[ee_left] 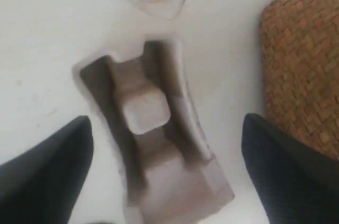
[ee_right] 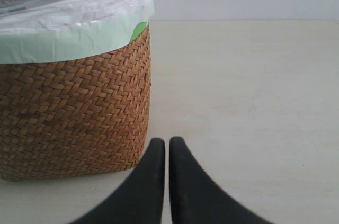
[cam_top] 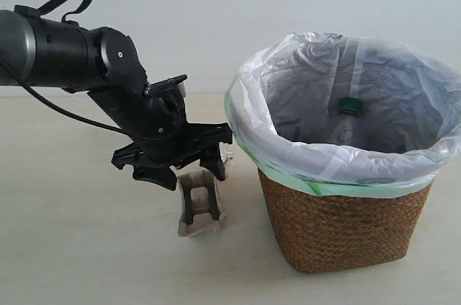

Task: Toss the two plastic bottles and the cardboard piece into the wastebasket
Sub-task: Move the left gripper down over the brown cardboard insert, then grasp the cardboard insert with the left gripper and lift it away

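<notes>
Only the exterior view shows the green-capped clear plastic bottle [cam_top: 350, 112] inside the bag-lined brown woven wastebasket [cam_top: 338, 227]. The left wrist view shows the left end effector [ee_left: 164, 128] spread over the grey-beige moulded cardboard piece [ee_left: 153, 147] on the tabletop [ee_left: 42, 33]. The right end effector [ee_right: 167, 152] is pressed together.

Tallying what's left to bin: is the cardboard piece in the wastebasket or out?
Out. The cardboard piece lies on the table beside the wastebasket, under the left gripper, whose jaws stand open.
</notes>
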{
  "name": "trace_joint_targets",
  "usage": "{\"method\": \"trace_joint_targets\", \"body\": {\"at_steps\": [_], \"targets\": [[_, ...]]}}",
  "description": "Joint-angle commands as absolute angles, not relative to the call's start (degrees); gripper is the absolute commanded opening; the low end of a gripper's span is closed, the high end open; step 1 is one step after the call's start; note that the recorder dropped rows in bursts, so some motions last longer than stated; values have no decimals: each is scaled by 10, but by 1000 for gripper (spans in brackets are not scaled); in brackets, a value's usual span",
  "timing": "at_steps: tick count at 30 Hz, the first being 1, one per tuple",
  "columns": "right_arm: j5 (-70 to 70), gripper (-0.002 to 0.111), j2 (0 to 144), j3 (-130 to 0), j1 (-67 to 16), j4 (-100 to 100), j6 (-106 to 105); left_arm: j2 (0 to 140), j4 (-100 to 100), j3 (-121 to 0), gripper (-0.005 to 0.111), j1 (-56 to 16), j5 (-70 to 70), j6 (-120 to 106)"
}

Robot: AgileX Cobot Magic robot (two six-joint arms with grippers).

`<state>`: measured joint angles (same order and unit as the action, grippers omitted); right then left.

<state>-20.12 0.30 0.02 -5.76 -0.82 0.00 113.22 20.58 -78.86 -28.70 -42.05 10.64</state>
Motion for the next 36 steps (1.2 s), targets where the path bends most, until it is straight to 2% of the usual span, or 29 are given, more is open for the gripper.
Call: {"method": "trace_joint_targets", "body": {"at_steps": [1, 12, 21, 36], "targets": [[-196, 0, 0, 0, -58, -7, 0, 1134, 154, -790, 72, -292, -421, 151], [-196, 0, 0, 0, -58, -7, 0, 1161, 130, -790, 72, -293, -416, 177], [-196, 0, 0, 0, -58, -7, 0, 1197, 221, -825, 72, -293, -422, 129], [-196, 0, 0, 0, -58, -7, 0, 1206, 221, -842, 72, -293, -440, 124]]}}
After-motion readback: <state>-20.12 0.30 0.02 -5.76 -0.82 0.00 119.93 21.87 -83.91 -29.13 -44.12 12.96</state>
